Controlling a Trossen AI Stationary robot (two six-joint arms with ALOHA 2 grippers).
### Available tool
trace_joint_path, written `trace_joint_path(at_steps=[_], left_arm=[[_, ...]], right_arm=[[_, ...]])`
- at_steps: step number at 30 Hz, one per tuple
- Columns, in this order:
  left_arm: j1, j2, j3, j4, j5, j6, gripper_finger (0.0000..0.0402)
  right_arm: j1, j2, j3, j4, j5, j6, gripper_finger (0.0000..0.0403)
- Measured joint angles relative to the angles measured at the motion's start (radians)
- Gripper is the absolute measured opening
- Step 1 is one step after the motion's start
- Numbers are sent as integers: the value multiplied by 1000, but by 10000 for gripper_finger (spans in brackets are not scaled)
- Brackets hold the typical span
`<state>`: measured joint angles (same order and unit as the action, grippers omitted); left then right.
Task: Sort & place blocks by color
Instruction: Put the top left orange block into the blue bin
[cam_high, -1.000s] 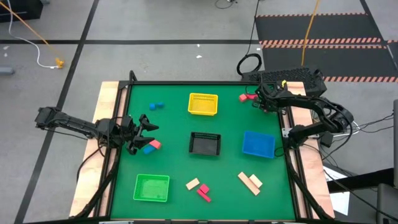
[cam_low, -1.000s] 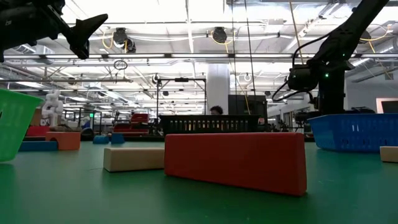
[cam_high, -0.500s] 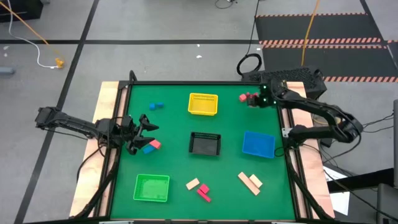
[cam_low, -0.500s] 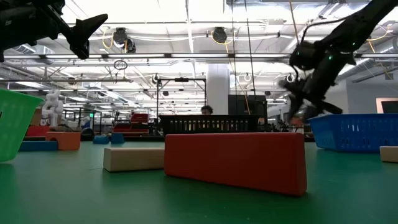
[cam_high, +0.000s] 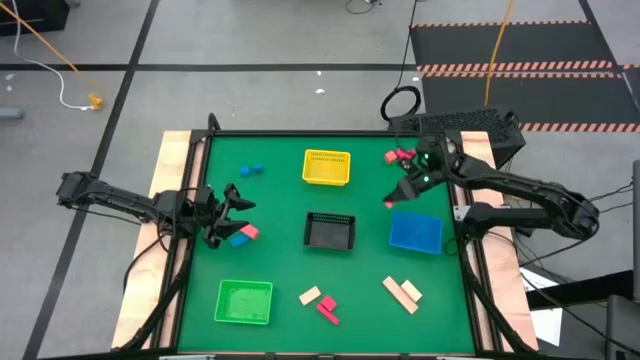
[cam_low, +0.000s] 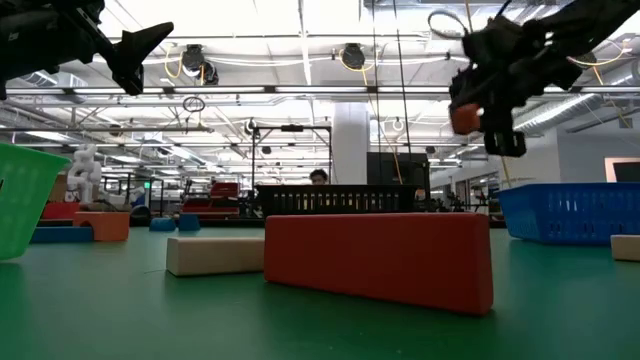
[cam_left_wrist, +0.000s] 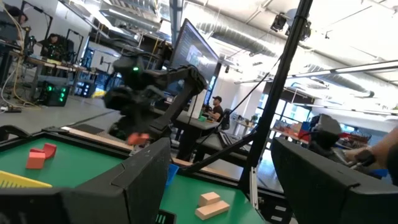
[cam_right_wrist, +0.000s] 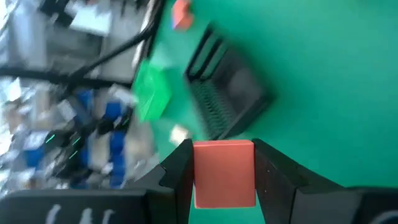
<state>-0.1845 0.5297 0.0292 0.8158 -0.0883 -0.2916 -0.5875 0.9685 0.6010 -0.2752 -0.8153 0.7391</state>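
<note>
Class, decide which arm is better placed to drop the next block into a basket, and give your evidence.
Right. The right gripper already grips a small red block in the air near the blue mesh basket. The left gripper is open and holds nothing.

Four mesh baskets (cam_high: 326, 181), one each in yellow, black, blue and green; three blue blocks (cam_high: 237, 241); three tan blocks (cam_high: 310, 296); red or pink blocks (cam_high: 249, 232) roughly five, the count unsure.

Green table (cam_high: 280, 195): four baskets (cam_high: 327, 167), scattered blocks (cam_high: 403, 292), perhaps ten
</note>
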Motion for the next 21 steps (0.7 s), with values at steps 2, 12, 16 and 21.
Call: trace_joint_path(at_steps=[2, 12, 16, 21], left_arm=[[0, 0, 0, 0, 0, 0, 278], [0, 0, 0, 0, 0, 0, 278], [0, 0, 0, 0, 0, 0, 278], [0, 0, 0, 0, 0, 0, 278]], right_arm=[[62, -28, 0, 1, -1, 40, 117], [277, -112, 1, -105, 5, 245, 117], [347, -118, 1, -285, 21, 281, 117], [419, -121, 1, -523, 80, 265, 117]])
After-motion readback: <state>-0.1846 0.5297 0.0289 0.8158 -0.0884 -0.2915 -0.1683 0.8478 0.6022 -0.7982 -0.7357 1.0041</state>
